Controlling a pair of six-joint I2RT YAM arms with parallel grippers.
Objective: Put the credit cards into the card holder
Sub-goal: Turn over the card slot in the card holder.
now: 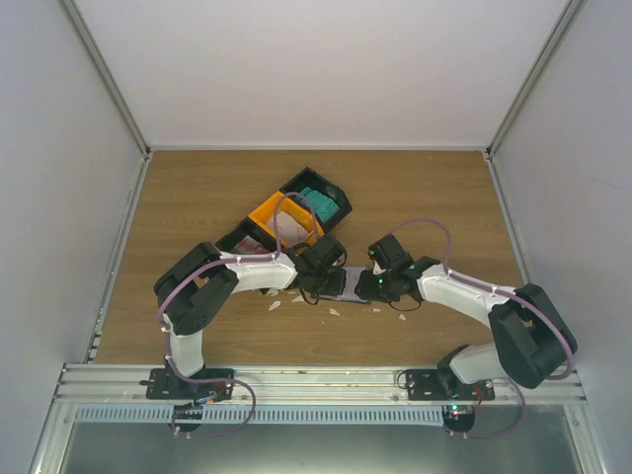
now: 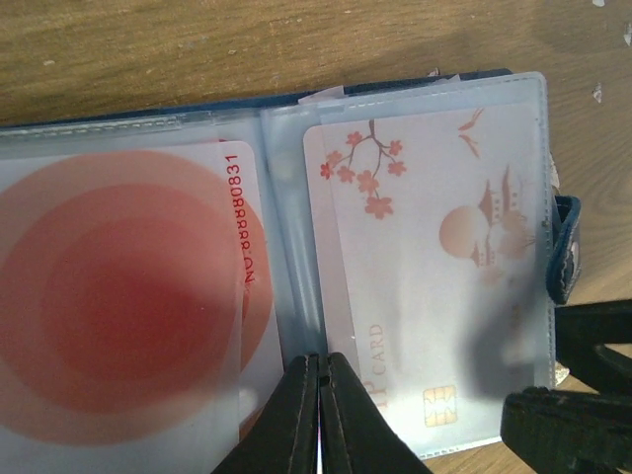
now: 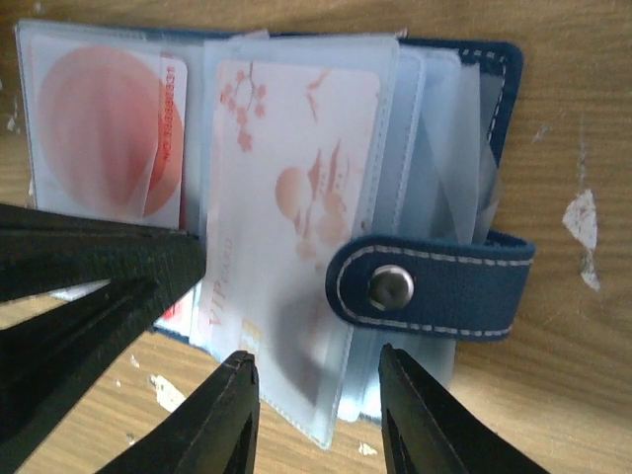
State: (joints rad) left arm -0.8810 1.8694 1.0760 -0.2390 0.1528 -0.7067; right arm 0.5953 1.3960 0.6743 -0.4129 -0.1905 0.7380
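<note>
The navy card holder [image 1: 348,287] lies open on the table between both grippers. In the left wrist view its clear sleeves hold a white card with a red blotch [image 2: 118,296] and a pale pinkish card with blossoms [image 2: 434,257]. My left gripper [image 2: 318,363] is shut, its tips pressed on the holder's middle fold. My right gripper [image 3: 318,380] is open, and the near edge of the sleeve with the pinkish card [image 3: 286,197] lies between its fingers. The snap tab [image 3: 434,286] lies across the sleeves. Teal cards [image 1: 318,203] lie in the black bin.
An orange bin [image 1: 281,225] and black bins [image 1: 331,193] stand just behind the left gripper [image 1: 329,279], with pinkish cards in the orange one. Small white scraps [image 1: 275,304] lie on the wood near the holder. The right gripper [image 1: 373,283] almost touches the left.
</note>
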